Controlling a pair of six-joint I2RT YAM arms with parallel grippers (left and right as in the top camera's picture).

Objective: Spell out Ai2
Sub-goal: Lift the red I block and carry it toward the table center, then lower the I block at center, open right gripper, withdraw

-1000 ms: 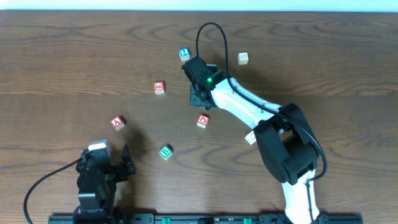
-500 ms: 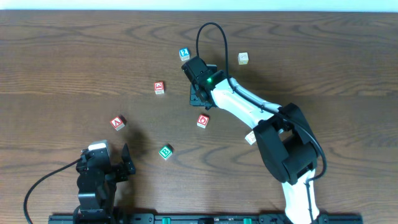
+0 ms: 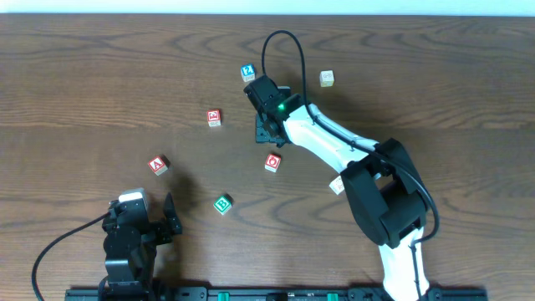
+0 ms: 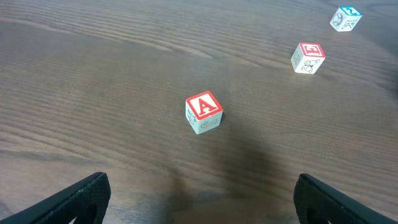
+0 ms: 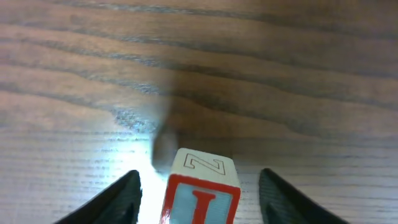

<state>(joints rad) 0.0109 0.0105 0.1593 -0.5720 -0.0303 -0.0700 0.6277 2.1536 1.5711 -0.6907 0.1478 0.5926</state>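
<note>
The red A cube (image 3: 157, 165) lies at the left of the table; it also shows in the left wrist view (image 4: 203, 112), ahead of my left gripper (image 4: 200, 199), which is open and empty near the front edge (image 3: 140, 219). The blue 2 cube (image 3: 247, 73) sits at the back middle and shows far right in the left wrist view (image 4: 345, 17). The red I cube (image 5: 201, 193) stands between the fingers of my right gripper (image 5: 200, 182), which is open, with a gap on each side. In the overhead view my right gripper (image 3: 266, 130) hides that cube.
A red O cube (image 3: 272, 162) lies just in front of the right gripper. A green B cube (image 3: 222, 204) is at the front middle. Another red-faced cube (image 3: 215, 118) lies left of the gripper. Pale cubes sit at the back right (image 3: 327, 78) and by the right arm (image 3: 336, 186).
</note>
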